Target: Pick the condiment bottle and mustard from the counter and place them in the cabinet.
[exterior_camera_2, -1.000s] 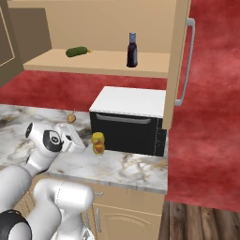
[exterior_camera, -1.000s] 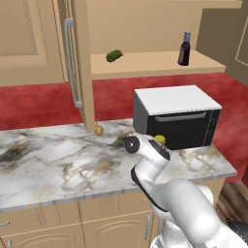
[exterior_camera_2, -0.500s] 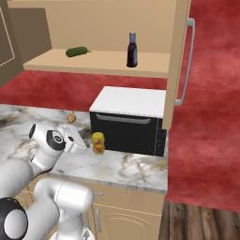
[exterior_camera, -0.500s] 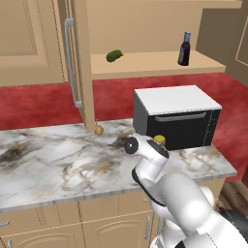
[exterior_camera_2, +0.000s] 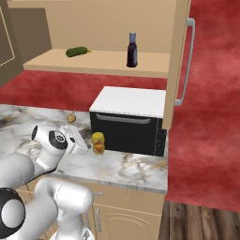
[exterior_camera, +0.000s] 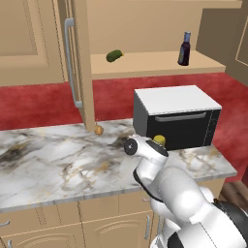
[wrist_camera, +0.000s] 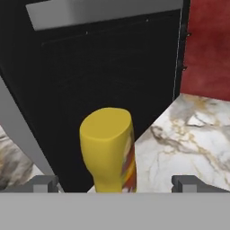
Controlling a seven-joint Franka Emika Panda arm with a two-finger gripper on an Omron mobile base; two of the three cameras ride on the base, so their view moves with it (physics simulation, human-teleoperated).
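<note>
Two dark fingertips (wrist_camera: pixel 45 183) of our end effector (wrist_camera: pixel 116 183) stand as wide apart as they go, at the bottom of the hand view, with nothing gripped between them. The mustard (wrist_camera: pixel 109 150) stands upright in the gap between them, closer to the left tip and touching neither as far as we can tell. Straight beyond it, at twelve o'clock in the hand view, is the black front of the microwave (wrist_camera: pixel 103 67), and at three o'clock a stretch of bare marble.

From the right base view, we see the mustard (exterior_camera_2: pixel 98 143) on the counter (exterior_camera_2: pixel 126 168) just in front of the microwave (exterior_camera_2: pixel 129 121), with our white hand beside it at nine o'clock. From the left base view, the yellow bottle (exterior_camera: pixel 159 140) peeks over the arm, against the microwave's (exterior_camera: pixel 175 115) lower left corner.

The condiment bottle (exterior_camera_2: pixel 132 50) stands upright on the shelf of the cabinet (exterior_camera_2: pixel 140 69), at twelve o'clock above the microwave. A small green pickle-like thing (exterior_camera_2: pixel 77 51) lies on the same shelf, well apart at nine o'clock of the bottle. The cabinet door with its grey bar handle (exterior_camera_2: pixel 186 61) stands open. A small brown round object (exterior_camera: pixel 98 130) sits on the counter below the other door.
</note>
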